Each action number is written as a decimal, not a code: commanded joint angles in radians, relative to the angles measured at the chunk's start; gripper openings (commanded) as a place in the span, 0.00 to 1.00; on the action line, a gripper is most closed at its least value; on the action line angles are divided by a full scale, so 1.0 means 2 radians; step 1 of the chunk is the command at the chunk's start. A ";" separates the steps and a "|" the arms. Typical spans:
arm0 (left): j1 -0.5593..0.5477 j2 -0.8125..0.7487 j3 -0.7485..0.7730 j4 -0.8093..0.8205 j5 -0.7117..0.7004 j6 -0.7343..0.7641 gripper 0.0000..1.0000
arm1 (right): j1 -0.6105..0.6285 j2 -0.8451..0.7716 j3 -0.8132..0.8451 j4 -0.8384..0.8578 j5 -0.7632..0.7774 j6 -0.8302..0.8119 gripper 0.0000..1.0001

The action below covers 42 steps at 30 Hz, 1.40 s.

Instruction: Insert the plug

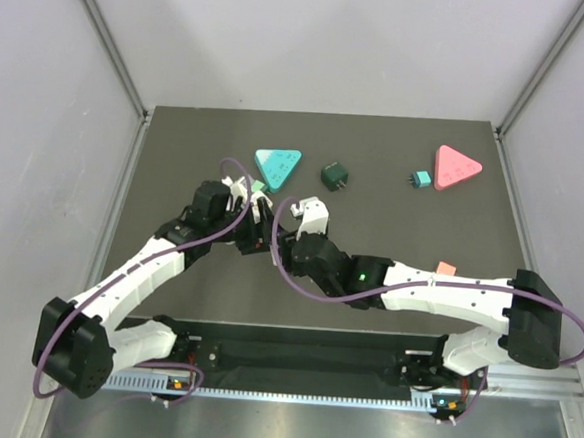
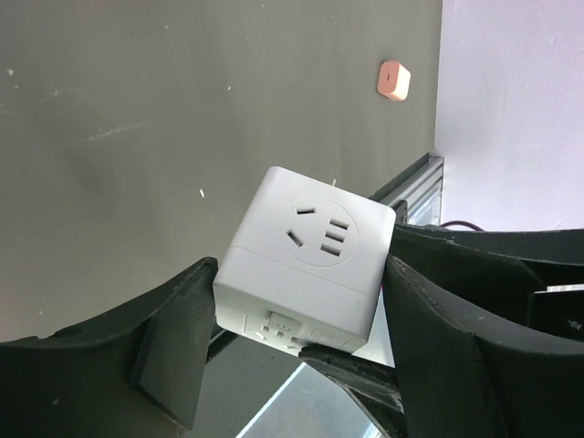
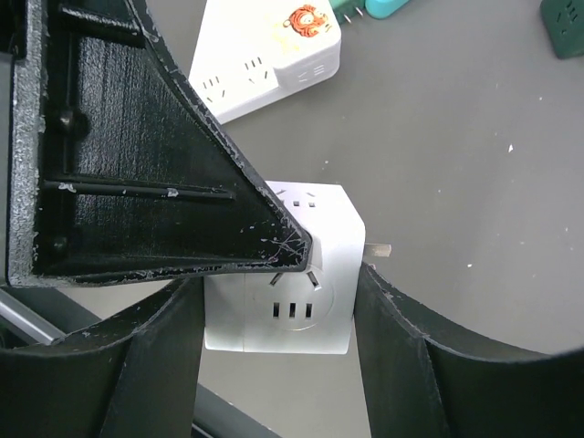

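Observation:
A white cube plug (image 2: 306, 251) with socket holes on its faces hangs above the dark table, held between both grippers where the arms meet in the top view. My left gripper (image 2: 301, 306) is shut on it, a finger (image 2: 178, 342) pressed to each side. My right gripper (image 3: 278, 319) is also shut on the cube (image 3: 315, 306), and a metal prong (image 3: 379, 247) sticks out past its right finger. The left gripper's black finger (image 3: 155, 155) lies across the cube's top. A white power strip (image 3: 265, 55) with an orange sticker lies beyond.
At the back of the table (image 1: 176, 151) lie a teal triangle (image 1: 277, 165), a dark green cube plug (image 1: 334, 175), a small teal plug (image 1: 421, 178) and a pink triangle (image 1: 457, 167). A small orange piece (image 1: 446, 269) rests near the right arm. Grey walls enclose the sides.

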 commanded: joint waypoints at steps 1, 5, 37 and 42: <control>-0.003 -0.007 -0.010 -0.001 0.004 0.004 0.65 | 0.004 -0.008 0.023 0.031 0.019 0.014 0.00; -0.004 -0.002 -0.017 0.019 0.020 -0.004 0.44 | 0.003 -0.008 0.022 0.036 0.013 0.017 0.00; -0.004 0.049 0.076 -0.059 0.033 -0.021 0.00 | -0.005 -0.031 -0.021 -0.030 -0.039 0.005 0.83; -0.003 0.043 0.074 -0.062 0.034 -0.021 0.00 | -0.005 -0.028 -0.028 -0.016 -0.047 0.004 0.64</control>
